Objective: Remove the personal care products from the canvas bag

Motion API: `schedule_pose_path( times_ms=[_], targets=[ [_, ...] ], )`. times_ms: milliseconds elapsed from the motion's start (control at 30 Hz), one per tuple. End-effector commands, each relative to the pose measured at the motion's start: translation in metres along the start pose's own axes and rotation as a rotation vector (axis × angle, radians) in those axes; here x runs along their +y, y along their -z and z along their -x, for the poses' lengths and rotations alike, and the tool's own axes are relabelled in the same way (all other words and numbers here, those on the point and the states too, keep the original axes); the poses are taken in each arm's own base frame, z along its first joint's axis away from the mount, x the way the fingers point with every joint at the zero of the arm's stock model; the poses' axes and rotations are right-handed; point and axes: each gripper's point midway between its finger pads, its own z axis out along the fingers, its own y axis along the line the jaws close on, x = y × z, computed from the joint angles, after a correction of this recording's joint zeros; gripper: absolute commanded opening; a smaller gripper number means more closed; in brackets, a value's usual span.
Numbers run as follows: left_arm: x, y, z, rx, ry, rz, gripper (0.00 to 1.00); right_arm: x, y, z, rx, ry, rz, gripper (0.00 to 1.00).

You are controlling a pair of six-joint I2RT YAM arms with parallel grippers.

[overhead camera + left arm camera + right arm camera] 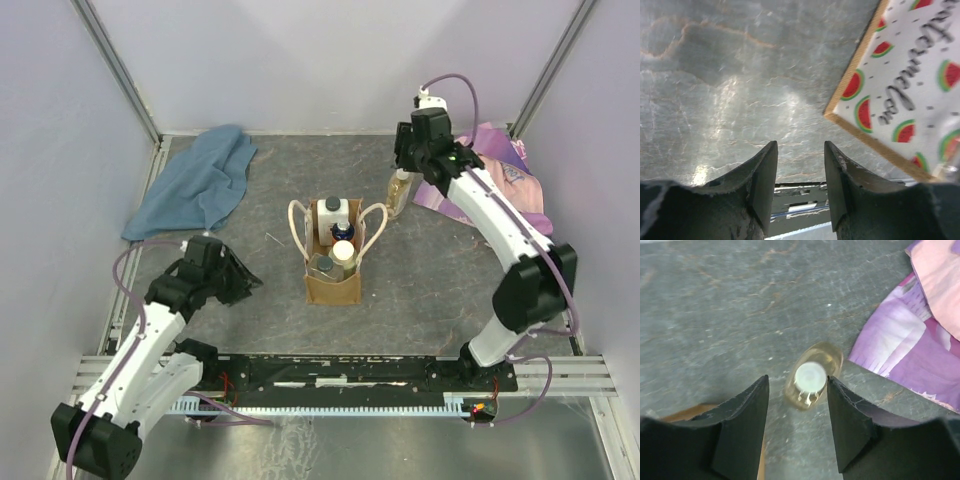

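Pink-purple cloth (920, 340) lies beside the pale bottle (812, 375) under spread right fingers (742, 425); left fingers (762, 185) also spread.

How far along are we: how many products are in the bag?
4: white bottle at the back, blue-capped bottle in the middle, cream-capped bottle and dark jar nearest. More may be hidden.

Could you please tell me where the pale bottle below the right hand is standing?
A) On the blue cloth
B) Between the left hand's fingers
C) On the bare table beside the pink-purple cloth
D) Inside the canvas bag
C: the pale bottle stands upright on the table by the edge of the pink-purple cloth, under the open right hand and outside the canvas bag.
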Motion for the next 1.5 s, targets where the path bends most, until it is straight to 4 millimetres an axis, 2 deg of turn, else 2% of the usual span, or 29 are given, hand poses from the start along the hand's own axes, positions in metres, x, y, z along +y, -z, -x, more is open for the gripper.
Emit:
schedule_pose_path(
  times_ms=[0, 133, 200, 300, 400, 467, 600, 733, 867, 933, 1000, 1067, 1233, 1467],
  targets=[
    [-0.053, 0.034, 0.044, -0.136, -0.081, -0.083, 0.48, 0.049, 0.091, 0.04, -0.107, -0.03, 0.243, 0.57],
    [-0.107, 0.065, 0.075, -0.224, -0.163, -0.155, 0.48, 0.104, 0.152, 0.027, -0.111, 0.086, 0.374, 0.56],
    [-0.136, 0.076, 0.084, -0.229, -0.202, -0.195, 0.48, 0.125, 0.169, 0.014, -0.086, 0.114, 0.423, 0.55],
    [-0.172, 0.077, 0.078, -0.197, -0.258, -0.233, 0.48, 0.142, 0.17, -0.007, -0.03, 0.133, 0.446, 0.53],
    [-0.205, 0.073, 0.051, -0.187, -0.336, -0.256, 0.47, 0.146, 0.157, -0.03, 0.041, 0.155, 0.427, 0.53],
    [-0.217, 0.062, 0.029, -0.156, -0.396, -0.234, 0.48, 0.144, 0.149, -0.046, 0.089, 0.159, 0.403, 0.52],
    [-0.227, 0.044, -0.001, -0.133, -0.461, -0.176, 0.48, 0.141, 0.134, -0.073, 0.163, 0.171, 0.377, 0.52],
    [-0.232, 0.032, -0.013, -0.138, -0.478, -0.147, 0.48, 0.142, 0.121, -0.097, 0.226, 0.192, 0.37, 0.52],
    [-0.23, 0.024, -0.018, -0.133, -0.475, -0.125, 0.48, 0.142, 0.108, -0.115, 0.268, 0.215, 0.355, 0.53],
    [-0.227, 0.022, -0.019, -0.135, -0.471, -0.116, 0.48, 0.142, 0.101, -0.124, 0.288, 0.225, 0.346, 0.59],
    [-0.224, 0.021, -0.019, -0.136, -0.468, -0.109, 0.48, 0.142, 0.095, -0.131, 0.3, 0.23, 0.338, 0.69],
    [-0.221, 0.02, -0.019, -0.137, -0.467, -0.103, 0.48, 0.142, 0.087, -0.137, 0.306, 0.238, 0.326, 0.73],
    [-0.219, 0.017, -0.019, -0.14, -0.472, -0.091, 0.48, 0.143, 0.066, -0.153, 0.337, 0.27, 0.292, 0.73],
    [-0.212, 0.006, -0.024, -0.127, -0.478, -0.065, 0.48, 0.139, 0.051, -0.181, 0.403, 0.295, 0.268, 0.7]
  ],
)
